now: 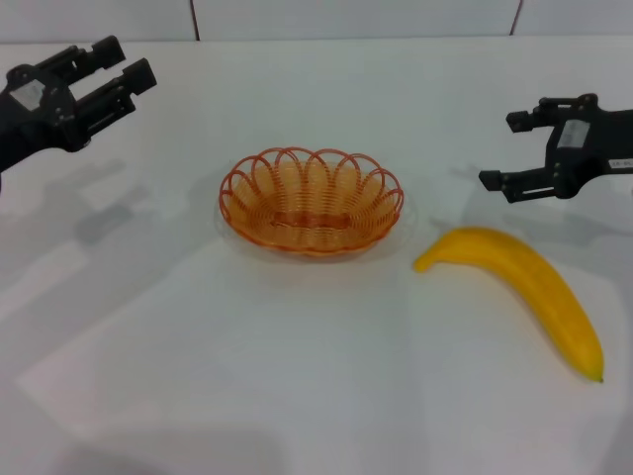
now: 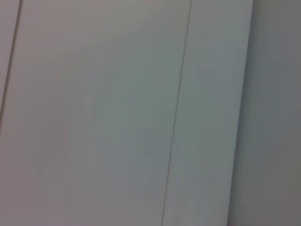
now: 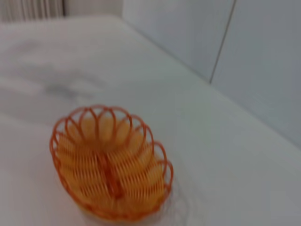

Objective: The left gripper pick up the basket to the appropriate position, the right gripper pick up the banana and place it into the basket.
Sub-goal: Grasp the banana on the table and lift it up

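An orange wire basket [image 1: 311, 200] with a looped rim rests on the white table near its middle, with nothing in it; the right wrist view shows the basket [image 3: 110, 163] too. To its right lies the yellow banana [image 1: 529, 285], curved, its dark tip toward the front. My left gripper [image 1: 124, 71] hovers open at the far left, well away from the basket. Above the banana's left end at the right edge, my right gripper [image 1: 502, 150] is open and holds nothing.
The white table [image 1: 297, 376] spreads in front of a pale panelled wall [image 1: 356, 18] at the back. The left wrist view shows only the wall panels [image 2: 141, 113] with thin seams.
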### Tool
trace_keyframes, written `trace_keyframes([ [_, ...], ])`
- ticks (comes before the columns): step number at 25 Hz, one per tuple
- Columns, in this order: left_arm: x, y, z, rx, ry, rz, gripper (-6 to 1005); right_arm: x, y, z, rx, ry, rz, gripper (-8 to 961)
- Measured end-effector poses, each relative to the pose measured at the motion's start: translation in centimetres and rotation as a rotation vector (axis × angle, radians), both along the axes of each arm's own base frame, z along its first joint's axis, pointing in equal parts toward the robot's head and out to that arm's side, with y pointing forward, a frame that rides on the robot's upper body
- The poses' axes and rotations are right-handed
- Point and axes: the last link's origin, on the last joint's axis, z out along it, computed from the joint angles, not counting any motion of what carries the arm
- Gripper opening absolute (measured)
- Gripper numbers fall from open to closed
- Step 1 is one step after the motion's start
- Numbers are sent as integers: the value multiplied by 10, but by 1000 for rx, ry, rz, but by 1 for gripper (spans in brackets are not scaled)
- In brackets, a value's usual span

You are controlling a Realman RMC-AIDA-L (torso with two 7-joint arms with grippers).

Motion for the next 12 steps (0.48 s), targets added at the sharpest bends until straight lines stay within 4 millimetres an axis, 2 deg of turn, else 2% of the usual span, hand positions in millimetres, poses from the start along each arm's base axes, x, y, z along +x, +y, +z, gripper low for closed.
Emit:
trace_keyframes([
  [6, 0, 0, 3, 12, -5, -1, 711, -6, -2, -14, -48, -137, -74, 861],
  [12, -1, -1, 3, 13, -6, 0, 751, -24, -11, -26, -73, -225, -102, 861],
])
